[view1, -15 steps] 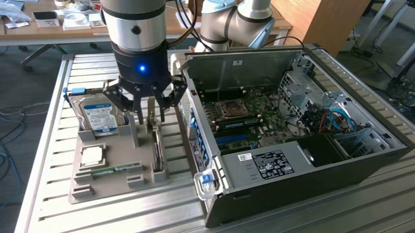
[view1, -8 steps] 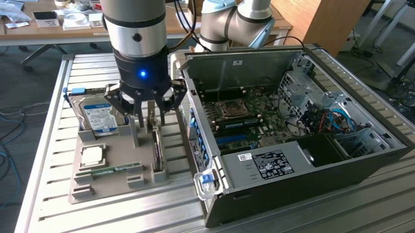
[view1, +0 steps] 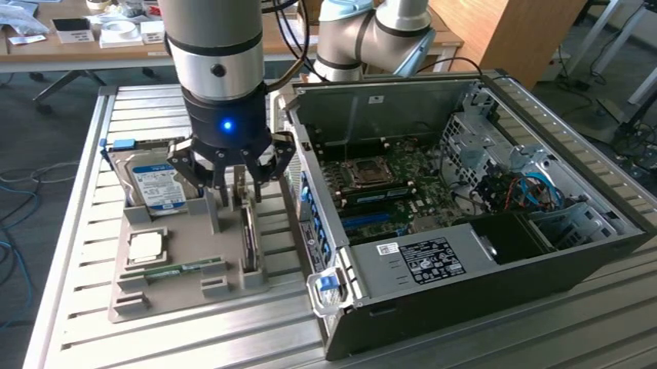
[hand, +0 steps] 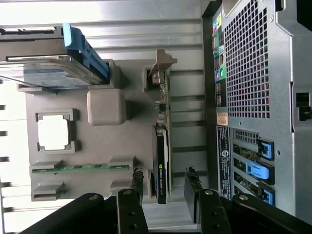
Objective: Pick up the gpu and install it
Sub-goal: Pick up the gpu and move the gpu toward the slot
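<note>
Sam: Black fingers [hand: 138, 184] of the end effector [hand: 164, 173] are closest to us. Are they holding something?

Lee: No. They are spread wide and hold nothing. One finger sits on each side of the gpu [hand: 162, 141], with a gap on both sides.

Sam: Where is the gpu?

Lee: It stands on its thin edge in a slot of the gray tray [hand: 129, 131]. It is not in the computer yet. Its metal bracket [hand: 163, 61] is at the end far from the fingers.

Sam: What else is on the tray?

Lee: A green RAM stick [hand: 78, 167], a square chip [hand: 52, 132] and a hard drive [hand: 44, 80] in a blue holder. They are all on the other side of the gpu from the computer case [hand: 253, 73]. The tray lies on the metal worktop [hand: 136, 34], just beside the case.

Sam: So what is the job right now?

Lee: I think it is getting ready to grab. To do it well, the card should be right in the middle, so both fingers touch it together. Go straight down, so no finger bumps the tray. Squeeze the flat sides softly, because the card is thin and could tip or bend. The case is close, so mind the finger on that side.
</note>
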Robot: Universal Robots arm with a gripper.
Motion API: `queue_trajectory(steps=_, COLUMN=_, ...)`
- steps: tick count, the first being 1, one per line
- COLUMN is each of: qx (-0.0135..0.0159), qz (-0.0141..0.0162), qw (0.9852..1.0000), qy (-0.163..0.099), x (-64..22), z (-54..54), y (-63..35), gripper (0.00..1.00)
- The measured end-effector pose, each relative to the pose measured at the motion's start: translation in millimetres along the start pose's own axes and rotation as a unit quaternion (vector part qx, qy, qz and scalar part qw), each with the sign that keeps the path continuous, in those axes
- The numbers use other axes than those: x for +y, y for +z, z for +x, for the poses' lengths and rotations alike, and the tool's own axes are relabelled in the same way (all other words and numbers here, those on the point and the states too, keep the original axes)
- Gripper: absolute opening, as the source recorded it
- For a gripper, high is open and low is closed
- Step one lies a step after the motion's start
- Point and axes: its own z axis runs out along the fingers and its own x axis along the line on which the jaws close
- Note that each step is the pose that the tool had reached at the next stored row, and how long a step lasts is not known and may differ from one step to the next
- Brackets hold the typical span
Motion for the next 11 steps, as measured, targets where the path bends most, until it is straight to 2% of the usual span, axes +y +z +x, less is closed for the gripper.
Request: queue_trajectory(steps=11, qx=0.0001, qz=0.0001, qw=1.0000, qy=0.000, x=-0.4, z=0.2, y=8.3, gripper=0.47)
